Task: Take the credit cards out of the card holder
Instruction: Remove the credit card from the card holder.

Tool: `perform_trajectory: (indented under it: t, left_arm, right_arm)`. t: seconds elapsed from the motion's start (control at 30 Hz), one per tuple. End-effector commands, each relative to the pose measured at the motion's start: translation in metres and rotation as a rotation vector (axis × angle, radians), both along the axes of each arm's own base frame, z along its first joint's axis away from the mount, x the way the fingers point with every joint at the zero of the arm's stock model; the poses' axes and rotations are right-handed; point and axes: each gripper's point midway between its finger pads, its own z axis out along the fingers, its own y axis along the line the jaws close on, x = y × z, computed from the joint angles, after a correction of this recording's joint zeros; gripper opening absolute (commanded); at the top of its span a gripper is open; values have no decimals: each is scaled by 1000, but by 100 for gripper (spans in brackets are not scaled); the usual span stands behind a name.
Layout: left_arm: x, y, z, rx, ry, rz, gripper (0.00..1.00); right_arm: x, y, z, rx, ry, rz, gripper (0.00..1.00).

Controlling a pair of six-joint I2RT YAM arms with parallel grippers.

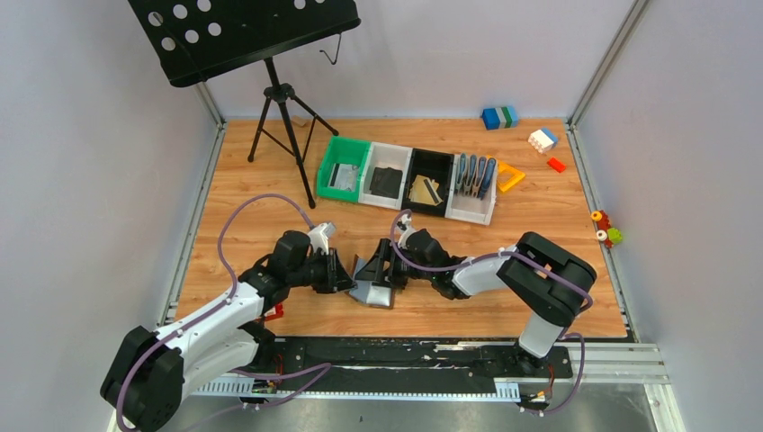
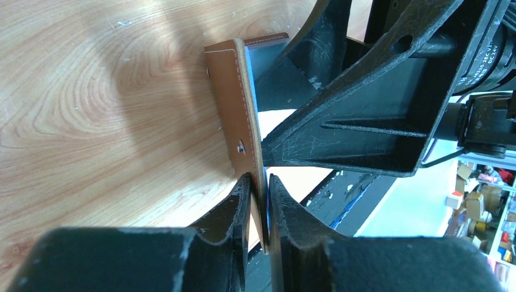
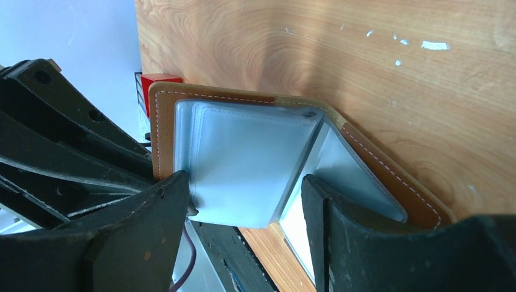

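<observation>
Brown card holder (image 2: 231,97) (splayed open), edge-on between left fingers (image 2: 230,212)

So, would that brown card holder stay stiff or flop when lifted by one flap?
Probably fairly stiff: the card holder stands unsagging from the left gripper pinching one edge. It likely hinges freely at the fold, as its flaps splay open. Thin, so probably light.

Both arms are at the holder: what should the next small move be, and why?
Probably close the right end effector on the grey-blue pocket leaf between its open jaws: the left end effector clamps the card holder by its brown cover, steadying it, and no card is visible.
</observation>
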Motion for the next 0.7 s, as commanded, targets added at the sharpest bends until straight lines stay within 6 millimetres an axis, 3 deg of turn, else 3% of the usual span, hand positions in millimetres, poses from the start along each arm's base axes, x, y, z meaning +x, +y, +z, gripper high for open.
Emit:
perform_trajectory:
  t: [0.0,0.13,0.27,0.5,0.67]
  left_arm:
    - [3,-8,13,-55,-57,-45,21]
    - [4,-10,16,-67,-72,-50,24]
    - [5,-11,15,-69,-70,-54,27]
    - [7,-9,15,-49,-70,-46,36]
    - [8,-8,12,-38,-63,-33,36]
  right_arm:
    - [12,10,7,26,-8,-25,67]
    - [13,9,-2,-6,5,-26,66]
    - [13,6,-10,-52,14,-28,57]
    - [12,-8,-9,-96,-14,-52,46]
    - [11,-16,-13,-149,-36,-50,42]
